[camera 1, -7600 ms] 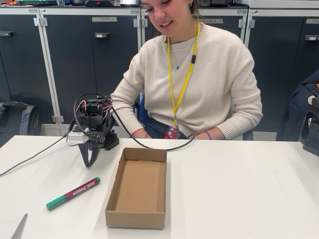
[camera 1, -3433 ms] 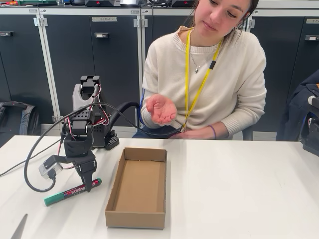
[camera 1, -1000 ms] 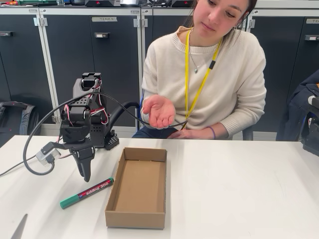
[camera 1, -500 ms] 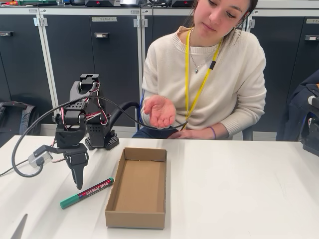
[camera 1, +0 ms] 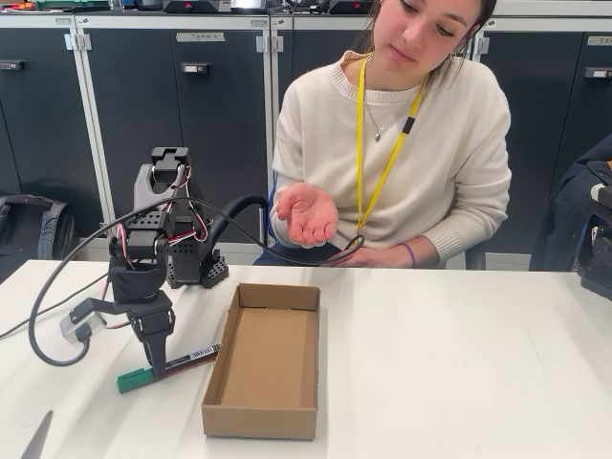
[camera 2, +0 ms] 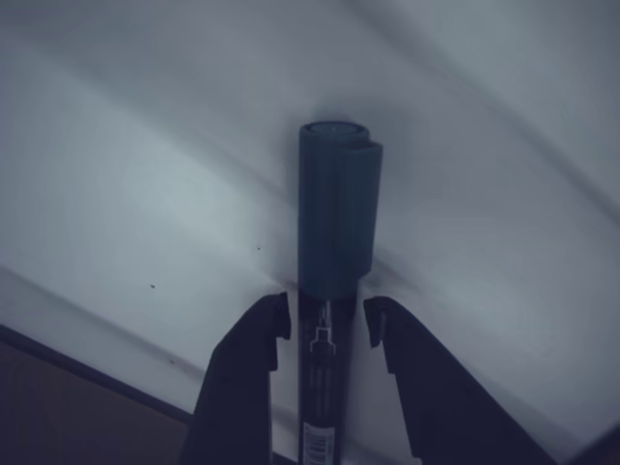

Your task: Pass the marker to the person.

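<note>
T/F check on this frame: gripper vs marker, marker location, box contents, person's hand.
1. The gripper straddles the marker, one finger on each side. True.
2. The marker lies inside the cardboard box. False: it lies on the table, left of the box in the fixed view.
3. The person holds one hand out, palm up. True.
4. The box holds a second marker. False: nothing shows inside it.
5. The marker is already in the person's hand. False: it is down at the table, between the fingers.
</note>
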`<action>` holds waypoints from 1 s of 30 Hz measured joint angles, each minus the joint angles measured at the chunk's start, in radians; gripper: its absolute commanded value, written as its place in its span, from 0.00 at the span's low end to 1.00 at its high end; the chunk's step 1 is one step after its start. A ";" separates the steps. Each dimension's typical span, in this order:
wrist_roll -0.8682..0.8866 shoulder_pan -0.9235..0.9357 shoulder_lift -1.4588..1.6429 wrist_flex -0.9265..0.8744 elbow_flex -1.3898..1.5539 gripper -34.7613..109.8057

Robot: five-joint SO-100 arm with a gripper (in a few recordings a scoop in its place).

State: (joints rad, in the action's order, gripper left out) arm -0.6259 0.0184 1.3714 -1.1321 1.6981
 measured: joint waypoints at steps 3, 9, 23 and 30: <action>0.009 0.003 -0.025 -0.011 -0.035 0.36; 0.011 -0.002 -0.049 -0.011 -0.055 0.34; -0.017 -0.018 -0.049 0.017 -0.049 0.21; -0.018 -0.037 0.015 -0.057 -0.048 0.21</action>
State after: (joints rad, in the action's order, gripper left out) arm -0.6443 -0.0184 1.3867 -1.1888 1.6506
